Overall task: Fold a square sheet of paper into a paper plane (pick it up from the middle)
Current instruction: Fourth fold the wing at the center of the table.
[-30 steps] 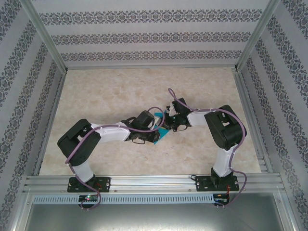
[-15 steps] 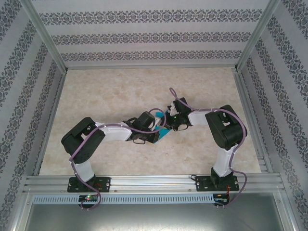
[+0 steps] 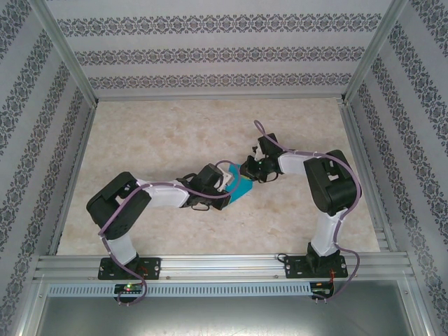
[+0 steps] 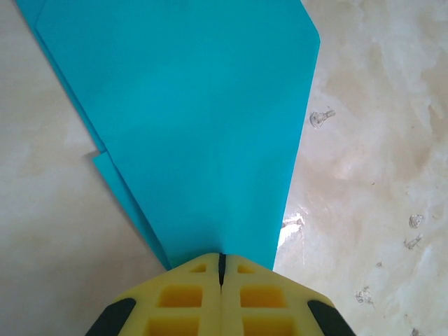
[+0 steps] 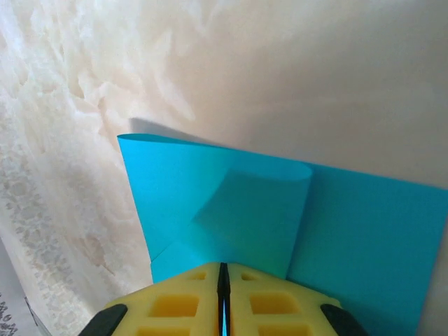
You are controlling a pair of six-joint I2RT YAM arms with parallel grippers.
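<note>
The sheet of paper point(image 3: 241, 187), teal-blue and partly folded, is located near the centre of the worktop point(image 3: 168, 133), between the two arms. The left claw point(image 3: 228, 187) reaches it from the left side and the right claw point(image 3: 249, 171) from the far right side, so the claws meet at opposite ends of the paper. In the left wrist view, the yellow fingers point(image 4: 178, 297) of the left claw are pressed together, leaving only a thin seam. The narrow end of the paper point(image 4: 196, 126) enters that seam, and this claw is closed and gripping the paper. From this grip the paper widens away from the claw, and a second layer edge is visible along its left side. In the right wrist view, the right claw point(image 5: 222, 269) is slightly open, its fingers point(image 5: 269, 304) at the near edge of the paper point(image 5: 231, 203). Here one flap curls over a flatter layer, and a diagonal crease runs toward the claw. Whether the paper rests on the worktop cannot be determined.
</note>
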